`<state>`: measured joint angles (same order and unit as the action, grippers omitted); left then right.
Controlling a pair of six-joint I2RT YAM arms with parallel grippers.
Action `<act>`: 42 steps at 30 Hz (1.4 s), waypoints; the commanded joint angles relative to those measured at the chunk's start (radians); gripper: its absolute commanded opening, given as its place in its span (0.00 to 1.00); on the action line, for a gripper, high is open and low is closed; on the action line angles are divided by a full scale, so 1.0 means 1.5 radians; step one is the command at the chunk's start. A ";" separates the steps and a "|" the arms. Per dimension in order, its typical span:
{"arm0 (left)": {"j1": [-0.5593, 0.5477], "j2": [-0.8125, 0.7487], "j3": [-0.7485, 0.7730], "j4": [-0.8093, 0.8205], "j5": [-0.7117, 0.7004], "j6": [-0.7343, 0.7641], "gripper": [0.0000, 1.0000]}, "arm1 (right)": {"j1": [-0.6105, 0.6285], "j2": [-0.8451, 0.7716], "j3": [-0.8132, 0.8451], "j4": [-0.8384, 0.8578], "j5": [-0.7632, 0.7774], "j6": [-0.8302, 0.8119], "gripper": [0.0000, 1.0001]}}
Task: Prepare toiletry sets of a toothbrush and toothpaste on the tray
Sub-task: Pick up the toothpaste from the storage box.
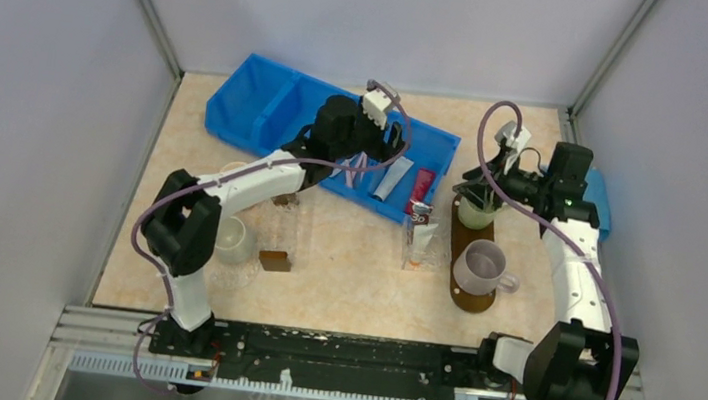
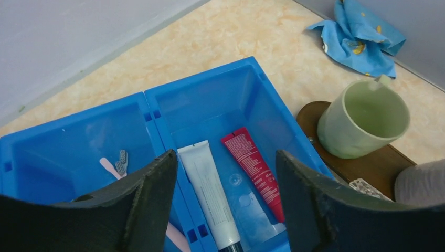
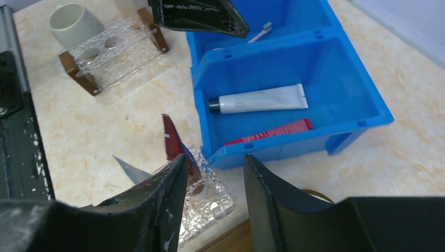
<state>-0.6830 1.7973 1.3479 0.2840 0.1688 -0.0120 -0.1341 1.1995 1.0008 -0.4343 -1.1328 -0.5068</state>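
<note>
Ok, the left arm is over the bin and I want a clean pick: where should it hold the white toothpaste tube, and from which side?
Probably the mid-body of the white toothpaste tube, straight from above, the open left gripper closing across its width. It lies flat on the blue bin floor, walls blocking side approaches, and bare floor shows between it and the red tube.

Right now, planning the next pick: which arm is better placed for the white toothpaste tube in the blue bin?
Left. The left fingers hang open over the white toothpaste tube in the blue plastic bin; the right fingers are away by the pale green mug.
</note>
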 commanded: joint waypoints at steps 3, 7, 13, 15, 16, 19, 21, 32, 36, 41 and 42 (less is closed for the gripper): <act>-0.020 0.088 0.118 -0.124 -0.049 0.007 0.59 | -0.008 -0.013 -0.006 0.094 0.082 0.084 0.44; -0.030 0.153 0.194 -0.192 -0.084 0.030 0.58 | -0.009 -0.012 -0.008 0.099 0.096 0.089 0.44; -0.051 0.230 0.285 -0.268 -0.146 0.058 0.58 | -0.010 -0.011 -0.011 0.103 0.102 0.090 0.44; -0.055 0.253 0.312 -0.290 -0.168 0.067 0.58 | -0.010 -0.011 -0.012 0.104 0.102 0.090 0.44; -0.055 0.265 0.325 -0.300 -0.173 0.069 0.58 | -0.010 -0.011 -0.012 0.104 0.103 0.090 0.44; -0.056 0.295 0.354 -0.323 -0.183 0.077 0.58 | -0.010 -0.011 -0.012 0.104 0.104 0.090 0.44; -0.058 0.311 0.368 -0.328 -0.194 0.085 0.58 | -0.010 -0.011 -0.012 0.104 0.104 0.090 0.44; -0.076 0.376 0.422 -0.357 -0.281 0.120 0.58 | -0.010 -0.008 -0.012 0.104 0.105 0.089 0.44; -0.078 0.410 0.465 -0.402 -0.303 0.131 0.58 | -0.010 -0.007 -0.012 0.103 0.107 0.089 0.44; -0.079 0.432 0.487 -0.433 -0.301 0.142 0.58 | -0.010 -0.007 -0.010 0.102 0.109 0.088 0.44; -0.079 0.434 0.488 -0.436 -0.301 0.145 0.58 | -0.010 -0.007 -0.010 0.103 0.110 0.088 0.44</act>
<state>-0.8120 2.4123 2.0521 -0.2733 -0.2478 0.1814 -0.1406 1.1999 0.9752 -0.3138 -0.9668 -0.3809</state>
